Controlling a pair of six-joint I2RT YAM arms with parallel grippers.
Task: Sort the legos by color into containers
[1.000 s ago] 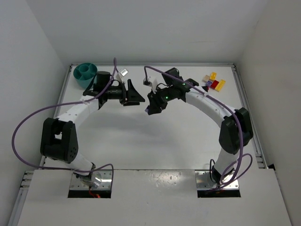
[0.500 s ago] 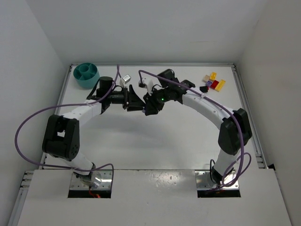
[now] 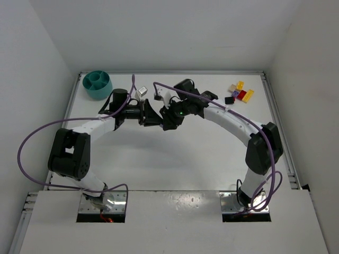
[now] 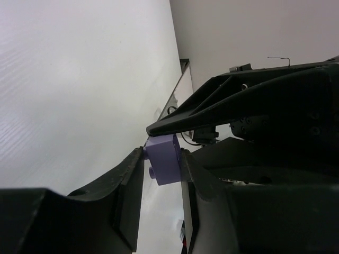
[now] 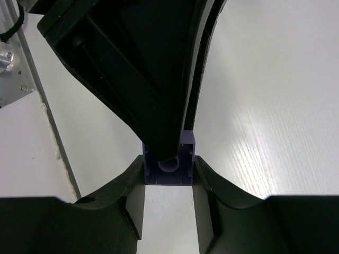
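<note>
While right jaws pinch the purple lego, left jaws clamp it too.

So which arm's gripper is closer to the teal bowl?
Left. The left gripper is right of the bowl, near the middle; the right gripper faces it from the side away from the bowl, both pinching one purple brick.

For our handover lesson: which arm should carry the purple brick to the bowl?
Left. The left gripper grips the brick too, and the bowl stands at the far left, on that arm's side; the right gripper would have to reach across.
</note>
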